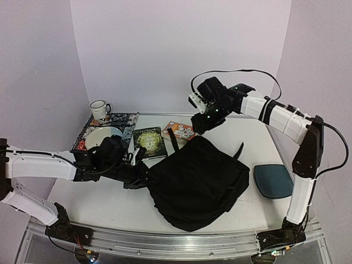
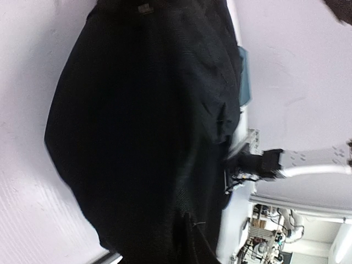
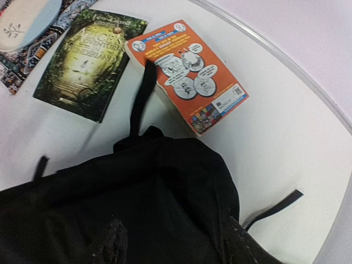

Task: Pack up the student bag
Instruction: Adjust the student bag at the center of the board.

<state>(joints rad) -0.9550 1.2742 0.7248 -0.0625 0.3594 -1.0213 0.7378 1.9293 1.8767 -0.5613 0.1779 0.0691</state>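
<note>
The student bag [image 1: 201, 181], a big soft black backpack, lies slumped in the middle of the table and fills the left wrist view [image 2: 137, 121]. My left gripper [image 1: 140, 175] is pressed against the bag's left edge. Its dark fingers [image 2: 192, 247] merge with the black fabric, so their gap is unreadable. My right gripper [image 1: 199, 124] hovers above the bag's far edge. Its fingers [image 3: 113, 245] stand wide apart over the fabric [image 3: 137, 209], holding nothing. One bag strap [image 3: 144, 93] lies across the corner of an orange book [image 3: 190, 74].
A green book [image 1: 149, 142] lies beside the orange book [image 1: 179, 131] behind the bag. A patterned mat [image 1: 129, 120] with a bowl [image 1: 102, 135] and a white mug [image 1: 99, 109] sit at the back left. A flat dark-teal pad [image 1: 273, 180] lies right of the bag.
</note>
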